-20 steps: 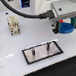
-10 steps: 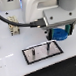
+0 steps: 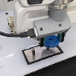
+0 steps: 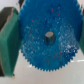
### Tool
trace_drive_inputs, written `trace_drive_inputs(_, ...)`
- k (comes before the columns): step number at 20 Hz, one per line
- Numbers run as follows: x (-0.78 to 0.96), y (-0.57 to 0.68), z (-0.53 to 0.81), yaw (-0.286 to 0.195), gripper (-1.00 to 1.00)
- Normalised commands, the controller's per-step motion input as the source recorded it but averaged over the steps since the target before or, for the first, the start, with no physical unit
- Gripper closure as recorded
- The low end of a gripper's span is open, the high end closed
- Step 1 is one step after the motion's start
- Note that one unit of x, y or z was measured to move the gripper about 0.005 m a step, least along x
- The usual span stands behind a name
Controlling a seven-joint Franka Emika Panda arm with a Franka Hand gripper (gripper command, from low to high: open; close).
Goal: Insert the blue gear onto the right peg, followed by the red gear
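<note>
Pincer [image 3: 51,43] grasping the blue gear [image 3: 51,42] above the grey plate [image 3: 31,55], not yet pegged; red gear unseen, both insertions apparently remaining.

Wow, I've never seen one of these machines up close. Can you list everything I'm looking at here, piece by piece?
blue gear: one, bright blue, toothed, held under the gripper above the plate; in the wrist view it fills most of the picture, with a small hole at its hub.
plate: one, grey with a black rim, lying flat on the table below the gripper.
pegs: two thin dark pins stand on the plate.
table: one, white, under everything.
cable: one, black, running from the exterior view's left to the arm.
arm: one, white.
gripper: one, dark body, closed on the blue gear.
</note>
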Motion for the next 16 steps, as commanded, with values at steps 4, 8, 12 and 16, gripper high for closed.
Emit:
trace_drive_inputs(4,0.1,-0.09,-0.12,0.0,1.0)
trace_drive_inputs(8,0.06,0.0,0.28,0.0,1.0)
trace_drive_inputs(12,0.09,-0.06,0.02,0.0,1.0)
trace_drive_inputs(16,0.1,-0.07,-0.04,0.0,1.0)
